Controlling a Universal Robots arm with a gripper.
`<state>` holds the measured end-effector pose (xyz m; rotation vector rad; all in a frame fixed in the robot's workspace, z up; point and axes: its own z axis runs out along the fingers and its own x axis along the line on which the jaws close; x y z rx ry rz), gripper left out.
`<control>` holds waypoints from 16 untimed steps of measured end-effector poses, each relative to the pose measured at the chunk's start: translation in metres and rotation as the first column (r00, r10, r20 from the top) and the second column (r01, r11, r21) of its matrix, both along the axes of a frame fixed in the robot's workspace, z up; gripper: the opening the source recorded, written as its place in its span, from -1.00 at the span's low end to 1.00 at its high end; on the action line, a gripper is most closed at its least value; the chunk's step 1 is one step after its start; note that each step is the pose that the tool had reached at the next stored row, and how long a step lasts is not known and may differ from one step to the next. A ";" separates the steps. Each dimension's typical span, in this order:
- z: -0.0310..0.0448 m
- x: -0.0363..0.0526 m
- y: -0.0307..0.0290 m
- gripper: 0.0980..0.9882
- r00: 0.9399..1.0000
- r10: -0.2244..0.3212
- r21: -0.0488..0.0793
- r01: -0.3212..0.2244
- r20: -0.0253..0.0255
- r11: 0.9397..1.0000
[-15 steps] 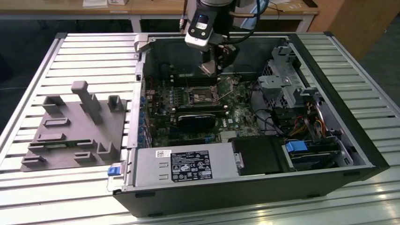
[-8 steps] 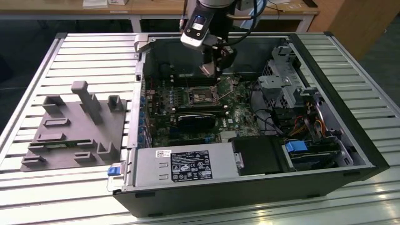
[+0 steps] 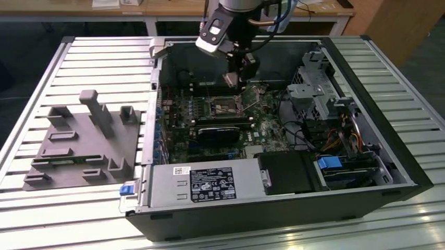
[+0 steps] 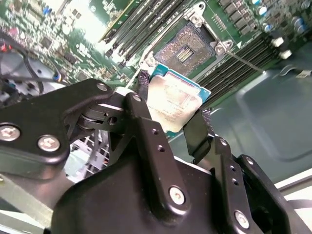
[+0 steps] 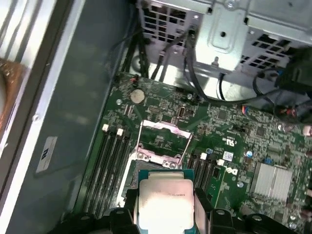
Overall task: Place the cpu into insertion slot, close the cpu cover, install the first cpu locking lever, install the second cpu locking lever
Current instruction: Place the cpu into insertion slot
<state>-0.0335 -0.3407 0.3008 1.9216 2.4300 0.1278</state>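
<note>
Fixture (image 3: 83, 140), grey and moulded, sits at the exterior view's left on the slatted table (image 3: 90, 57), just beside the open case (image 3: 278, 213). Moving across, the board (image 3: 208, 125) lies flat on the case floor, and here's the action: the gripper (image 3: 232, 78) hangs over it, near the case's far wall. Jaws are pinching the cpu (image 4: 175, 102) by two opposite edges; in the second wrist view the black fingers (image 4: 197, 131) clamp it on either side. The chip is up in the air, clear of the board, not seated. Below on the board the slot (image 4: 187, 46) lies bare, dark centre showing, flanked by long memory slots (image 5: 109, 161). In the first wrist view the cover (image 5: 165, 126) stands flipped open at the slot's edge, green board visible through its window. Over at the exterior view's right come the metal drive cage (image 3: 313, 91) and a tangle of cables (image 3: 313, 138).
</note>
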 end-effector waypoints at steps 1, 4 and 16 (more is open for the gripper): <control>-0.0007 0.0000 0.0000 -0.01 1.000 -0.018 0.000 0.018 0.000 1.000; -0.0029 0.0000 0.0000 -0.01 0.997 -0.074 0.000 0.074 0.000 0.997; -0.0151 -0.0061 0.0027 -0.01 0.979 -0.206 0.000 0.206 0.000 0.979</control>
